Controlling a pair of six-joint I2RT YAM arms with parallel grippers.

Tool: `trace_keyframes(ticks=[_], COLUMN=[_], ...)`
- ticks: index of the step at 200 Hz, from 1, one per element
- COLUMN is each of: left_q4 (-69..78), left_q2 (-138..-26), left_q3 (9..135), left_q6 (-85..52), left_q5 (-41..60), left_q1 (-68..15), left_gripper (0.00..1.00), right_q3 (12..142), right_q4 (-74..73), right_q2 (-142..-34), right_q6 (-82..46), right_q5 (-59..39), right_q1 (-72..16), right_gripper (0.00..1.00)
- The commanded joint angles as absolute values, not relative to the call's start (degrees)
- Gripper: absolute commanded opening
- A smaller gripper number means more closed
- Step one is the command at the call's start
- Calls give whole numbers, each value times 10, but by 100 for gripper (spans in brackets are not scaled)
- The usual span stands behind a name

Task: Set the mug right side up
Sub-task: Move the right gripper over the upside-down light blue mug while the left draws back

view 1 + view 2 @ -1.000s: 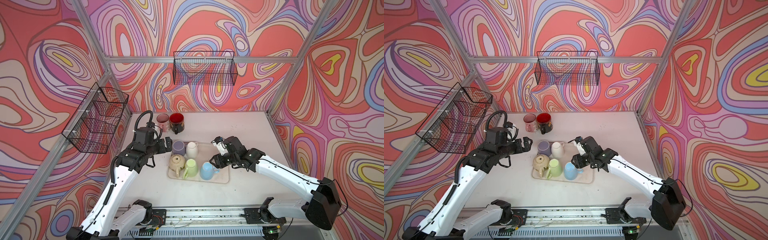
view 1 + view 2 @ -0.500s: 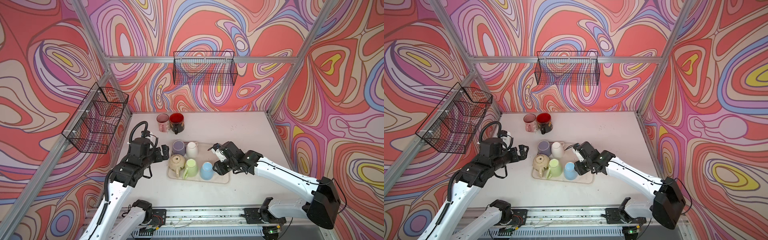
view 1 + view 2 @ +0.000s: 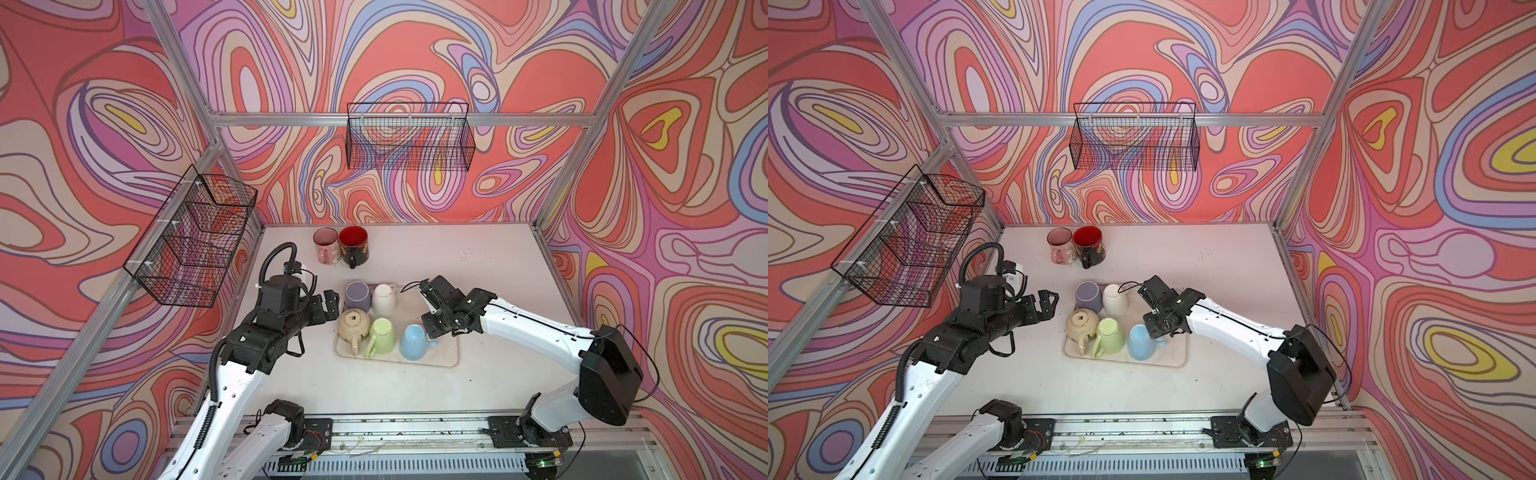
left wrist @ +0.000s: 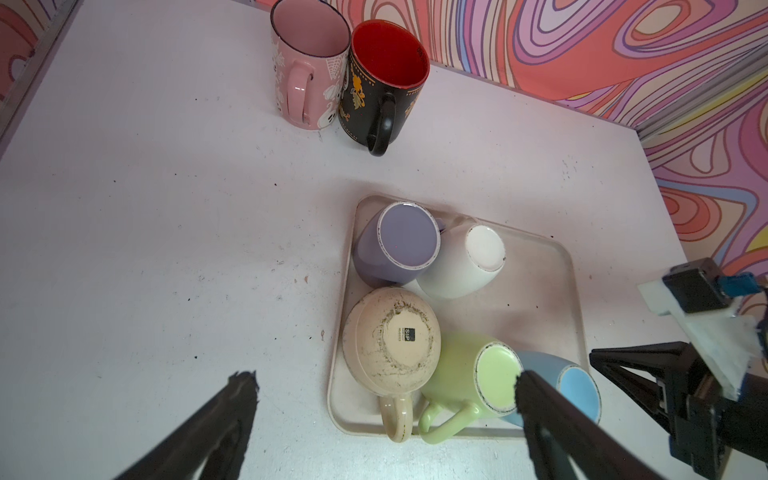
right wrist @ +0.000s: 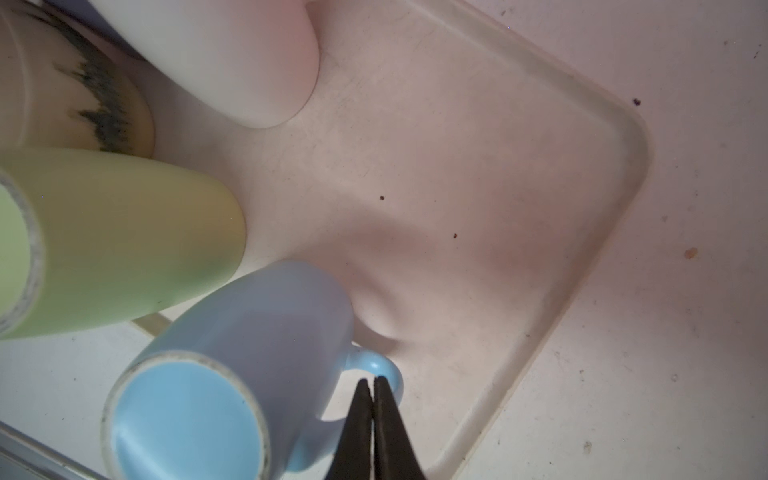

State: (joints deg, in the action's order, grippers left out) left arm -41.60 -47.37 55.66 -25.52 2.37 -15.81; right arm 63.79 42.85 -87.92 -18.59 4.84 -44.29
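A light blue mug (image 3: 413, 341) (image 3: 1140, 340) stands upside down, base up, at the near right of a beige tray (image 3: 444, 357). Its handle points right. My right gripper (image 3: 432, 332) (image 3: 1156, 332) (image 5: 372, 380) is shut, with its thin black fingertips together by the handle loop of the blue mug (image 5: 232, 353). My left gripper (image 3: 332, 305) (image 3: 1047, 303) (image 4: 382, 378) hovers wide open off the tray's left edge and holds nothing. The left wrist view shows the blue mug (image 4: 577, 386) partly behind one of my fingers.
On the tray sit upside-down purple (image 3: 357, 295), white (image 3: 383, 299), beige (image 3: 353, 326) and green (image 3: 381, 334) mugs, packed close to the blue one. A pink mug (image 3: 325, 245) and a black mug with red inside (image 3: 353, 245) stand upright behind. Wire baskets (image 3: 409, 137) (image 3: 191, 237) hang on the walls.
My right gripper has moved in and down to the blue mug's handle and closed. My left arm has shifted slightly and stays open.
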Motion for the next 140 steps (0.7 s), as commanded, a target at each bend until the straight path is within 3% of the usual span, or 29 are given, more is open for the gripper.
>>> trace_keyframes(ticks=[1, 140], left_q4=[-416, -416], left_q2=[-468, -478], left_q3=[554, 551], left_q6=[-248, -248], left_q5=[25, 23], left_q1=[-159, -159], left_gripper=[100, 100], right_q3=[653, 549], right_q4=[422, 382], right_q2=[-897, -830], right_q6=[-193, -219], right_q5=[54, -25], right_q1=[-445, -448], right_gripper=[0, 0])
